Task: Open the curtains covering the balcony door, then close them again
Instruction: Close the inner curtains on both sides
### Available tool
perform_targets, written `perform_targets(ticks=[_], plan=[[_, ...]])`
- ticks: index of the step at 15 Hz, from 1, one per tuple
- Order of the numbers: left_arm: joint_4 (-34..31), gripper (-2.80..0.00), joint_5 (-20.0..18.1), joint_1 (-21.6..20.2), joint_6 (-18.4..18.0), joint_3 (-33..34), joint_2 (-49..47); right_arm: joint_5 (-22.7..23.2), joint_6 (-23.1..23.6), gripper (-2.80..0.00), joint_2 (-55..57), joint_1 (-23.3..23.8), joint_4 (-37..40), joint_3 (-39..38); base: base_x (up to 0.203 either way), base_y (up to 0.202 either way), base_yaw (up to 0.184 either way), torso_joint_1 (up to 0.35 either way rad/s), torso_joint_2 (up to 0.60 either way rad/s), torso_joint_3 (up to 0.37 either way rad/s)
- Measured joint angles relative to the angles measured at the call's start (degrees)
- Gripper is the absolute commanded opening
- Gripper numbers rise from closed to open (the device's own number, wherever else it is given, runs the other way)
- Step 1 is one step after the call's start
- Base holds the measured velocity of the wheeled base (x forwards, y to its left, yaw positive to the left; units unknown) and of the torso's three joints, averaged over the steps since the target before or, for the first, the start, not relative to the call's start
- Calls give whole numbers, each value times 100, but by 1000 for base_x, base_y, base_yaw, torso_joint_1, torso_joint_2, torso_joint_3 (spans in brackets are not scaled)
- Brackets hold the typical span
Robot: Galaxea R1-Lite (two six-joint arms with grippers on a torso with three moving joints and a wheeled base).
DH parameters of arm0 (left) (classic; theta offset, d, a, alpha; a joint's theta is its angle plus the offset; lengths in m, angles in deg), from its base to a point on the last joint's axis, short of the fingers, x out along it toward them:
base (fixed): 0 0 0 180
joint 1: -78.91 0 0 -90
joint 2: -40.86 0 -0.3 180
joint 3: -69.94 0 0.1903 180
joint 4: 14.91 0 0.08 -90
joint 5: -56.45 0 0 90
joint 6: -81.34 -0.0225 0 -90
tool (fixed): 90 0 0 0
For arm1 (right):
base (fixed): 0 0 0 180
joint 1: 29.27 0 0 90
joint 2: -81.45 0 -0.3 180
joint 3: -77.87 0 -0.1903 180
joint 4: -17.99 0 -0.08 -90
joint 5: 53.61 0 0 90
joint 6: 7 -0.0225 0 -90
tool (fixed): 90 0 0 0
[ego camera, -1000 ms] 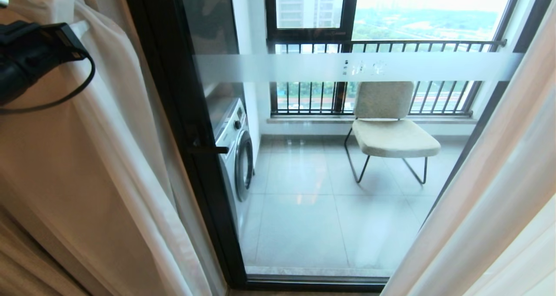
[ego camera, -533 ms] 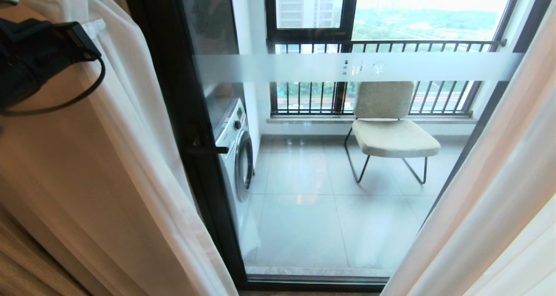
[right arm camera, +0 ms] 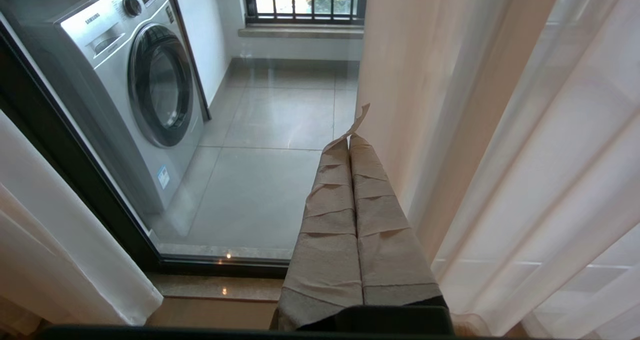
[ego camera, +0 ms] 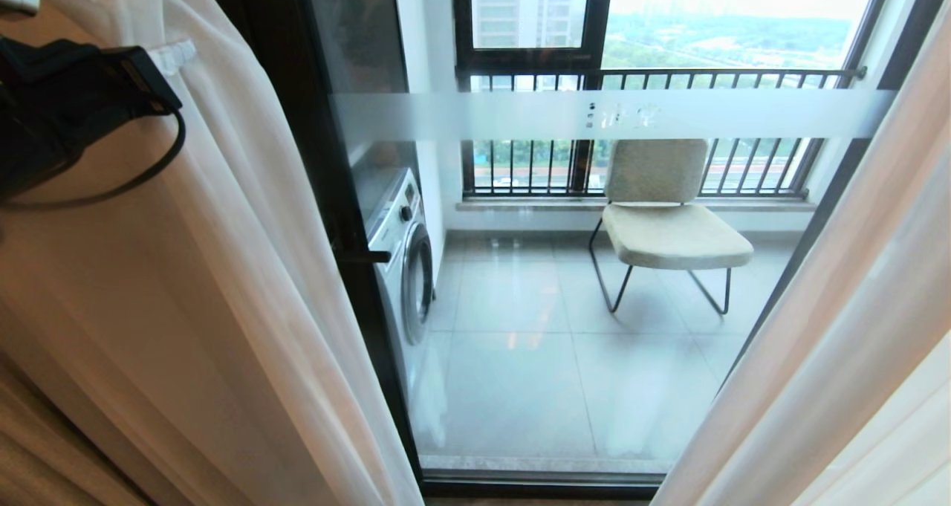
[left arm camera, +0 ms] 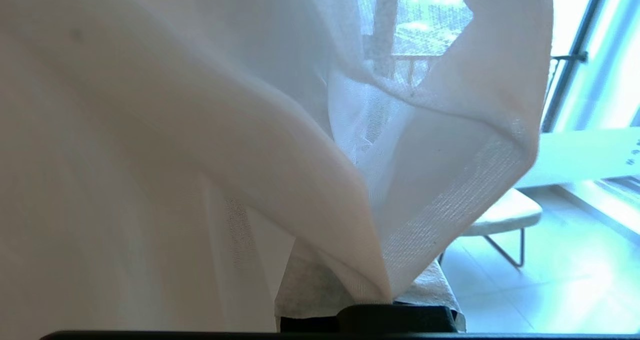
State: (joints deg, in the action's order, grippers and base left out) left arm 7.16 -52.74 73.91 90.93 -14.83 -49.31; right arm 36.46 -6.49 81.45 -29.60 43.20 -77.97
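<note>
The balcony door (ego camera: pixel 565 357) is a clear glass panel in a black frame with a frosted band (ego camera: pixel 520 114) across it. Curtains hang on both sides and leave the glass bare between them. My left gripper (ego camera: pixel 172 53) is high at the left, shut on the edge of the sheer white left curtain (ego camera: pixel 223 283). The left wrist view shows that curtain (left arm camera: pixel 210 145) bunched and pinched at the gripper (left arm camera: pixel 372 300). The right curtain (ego camera: pixel 854 305) hangs loose. My right gripper (right arm camera: pixel 350 143) is shut and holds nothing, low beside the right curtain (right arm camera: pixel 500 130).
Behind the glass stand a washing machine (ego camera: pixel 405 261) at the left and a beige chair (ego camera: pixel 669 227) on the tiled balcony floor. A black-framed window with railing bars (ego camera: pixel 669 75) is at the back. Heavier tan cloth (ego camera: pixel 37 454) hangs at the lower left. The door sill (right arm camera: pixel 220 285) runs below.
My left gripper has moved right with the sheer curtain in its grip. The curtain's edge now covers more of the door's black left frame.
</note>
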Motion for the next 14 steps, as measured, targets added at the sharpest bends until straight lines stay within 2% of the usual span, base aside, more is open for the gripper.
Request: perform_targets(ticks=[3,14], plan=[[1,-280,-37,76,1,71,67,0,-3,-280,0,-2,-2,0,-1,-128,5,-1,2,2],[7,-280,-49,134,1,162,121,0,-1,-280,0,2,0,-2,0,-190,1,2,2,3]])
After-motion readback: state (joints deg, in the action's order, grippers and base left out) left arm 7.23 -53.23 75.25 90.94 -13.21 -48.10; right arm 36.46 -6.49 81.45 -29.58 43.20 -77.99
